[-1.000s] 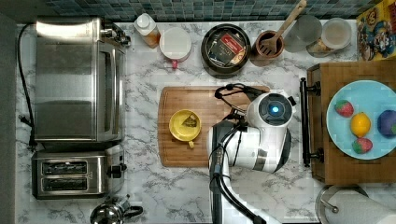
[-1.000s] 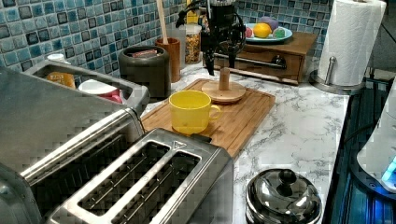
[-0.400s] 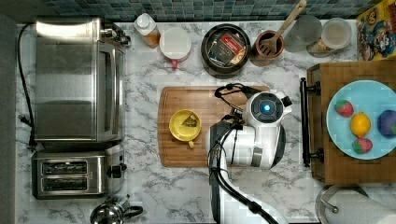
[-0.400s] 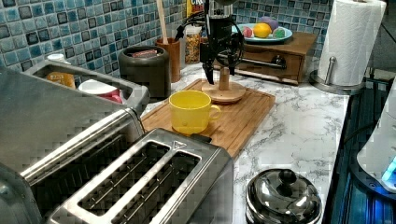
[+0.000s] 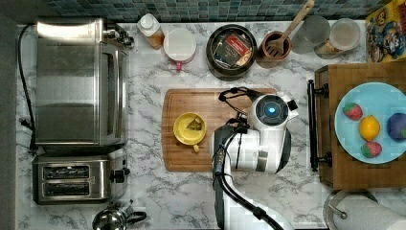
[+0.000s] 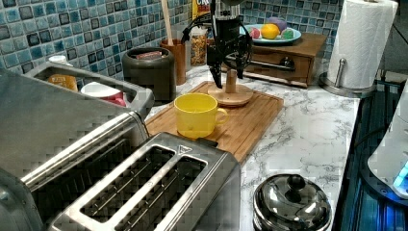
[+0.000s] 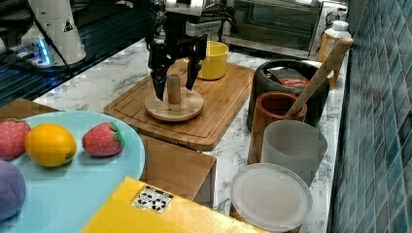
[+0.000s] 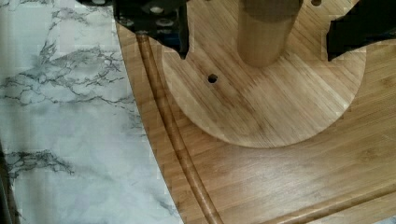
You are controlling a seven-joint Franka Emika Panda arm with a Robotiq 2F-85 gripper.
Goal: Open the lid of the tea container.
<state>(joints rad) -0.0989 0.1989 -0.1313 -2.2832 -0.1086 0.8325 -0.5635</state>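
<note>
Within the last second the claw (image 7: pixel 173 90) had kept its fingers wide and stood open astride the knob, gripping nothing. The lid (image 7: pixel 187 110) lay flat on the wooden board (image 5: pixel 186 98), well apart from the tea container (image 6: pixel 149 77) (uncovered, packets showing), so the job looked done. The marble worktop (image 5: pixel 158 191) was crowded.

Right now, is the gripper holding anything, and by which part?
Nothing held. The gripper is open, jaws either side of the upright knob on the lid without touching it. The lid lies flat on the board, off the tea container.
</note>
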